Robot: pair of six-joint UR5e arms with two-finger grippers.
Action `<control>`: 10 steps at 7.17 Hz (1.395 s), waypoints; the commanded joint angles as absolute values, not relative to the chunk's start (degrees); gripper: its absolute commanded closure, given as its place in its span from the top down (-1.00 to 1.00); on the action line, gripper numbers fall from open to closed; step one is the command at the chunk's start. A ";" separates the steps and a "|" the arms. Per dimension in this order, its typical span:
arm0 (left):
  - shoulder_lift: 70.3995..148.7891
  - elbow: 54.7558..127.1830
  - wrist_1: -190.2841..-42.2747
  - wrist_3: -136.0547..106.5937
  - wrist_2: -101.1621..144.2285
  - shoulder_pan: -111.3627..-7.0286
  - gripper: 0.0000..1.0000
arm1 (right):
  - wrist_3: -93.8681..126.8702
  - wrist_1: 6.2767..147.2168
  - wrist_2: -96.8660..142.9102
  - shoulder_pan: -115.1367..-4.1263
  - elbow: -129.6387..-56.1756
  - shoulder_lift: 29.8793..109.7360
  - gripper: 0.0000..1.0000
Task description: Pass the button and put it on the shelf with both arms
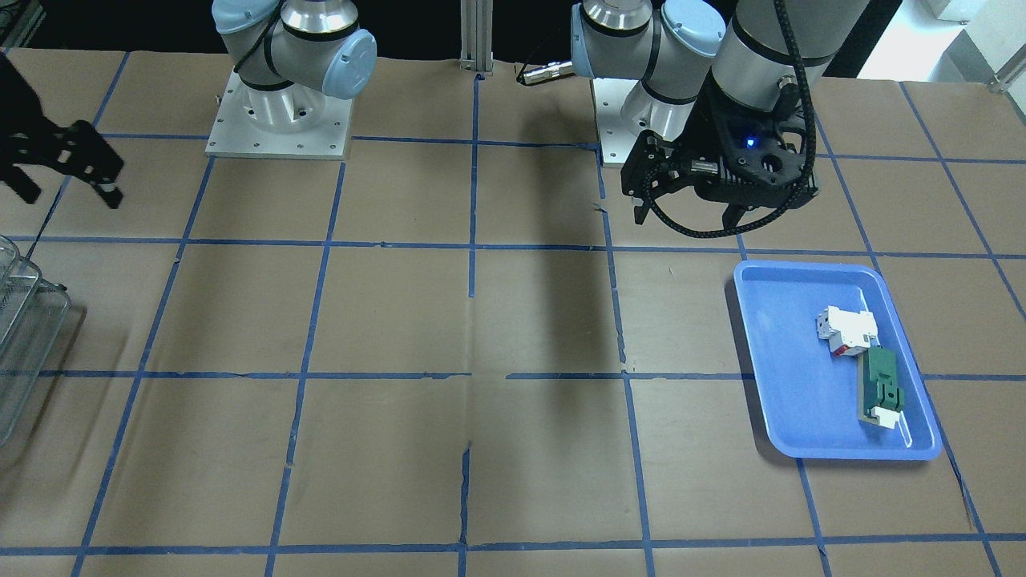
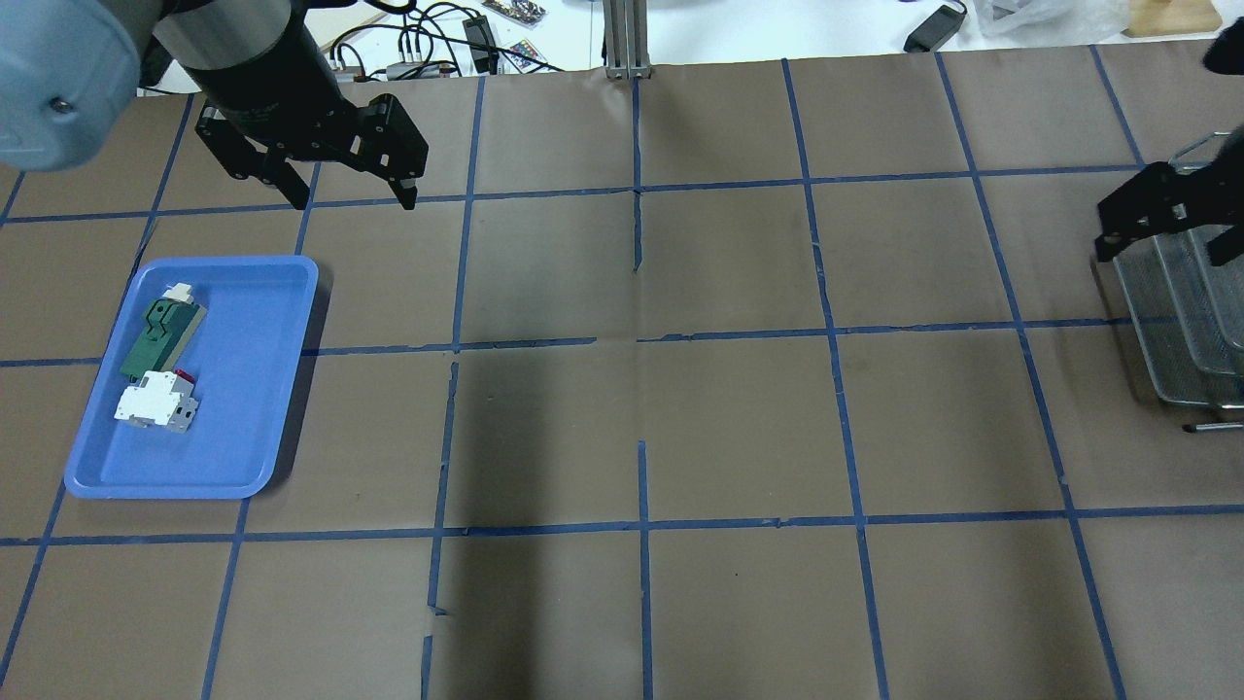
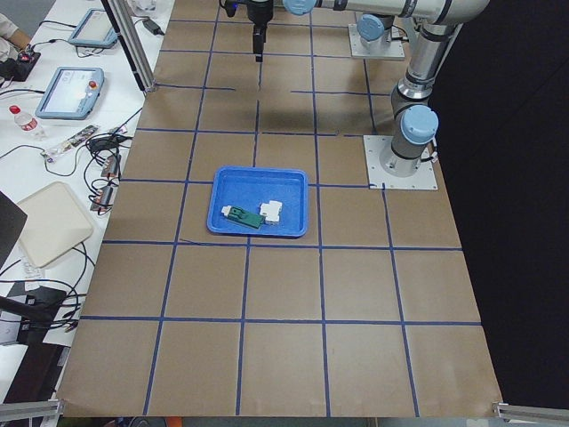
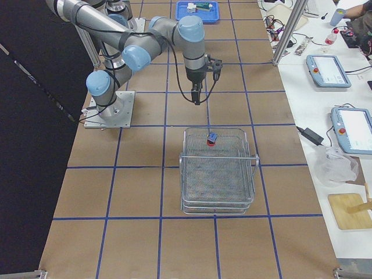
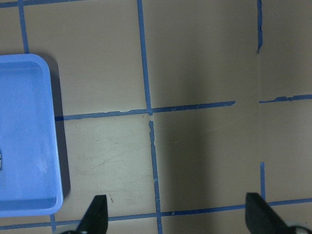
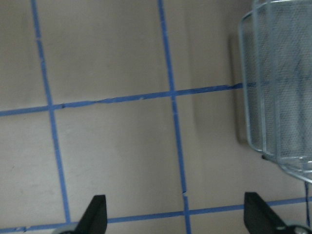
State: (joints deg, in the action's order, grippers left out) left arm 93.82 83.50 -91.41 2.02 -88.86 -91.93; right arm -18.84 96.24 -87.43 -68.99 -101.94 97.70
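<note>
a robotics lab by every sign: left arm [image 1: 757,52] and right arm [image 4: 136,43] bolted through metal base plates [image 1: 276,135] onto a counter [image 2: 739,418] wrapped in brown paper and squared off with blue tape [image 1: 473,200]. alongside, a white bench [image 4: 299,99] strewn with touch-screen pendants [image 4: 329,71] (two of them in sight), cables [image 2: 418,49] and a power brick [image 2: 925,27], plus an aluminium profile post [image 2: 622,34] at the counter's edge.
</note>
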 commanded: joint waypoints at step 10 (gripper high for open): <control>93.25 83.67 -91.41 2.02 -88.95 -91.58 1.00 | -11.25 89.74 -87.45 -86.57 -97.42 98.29 1.00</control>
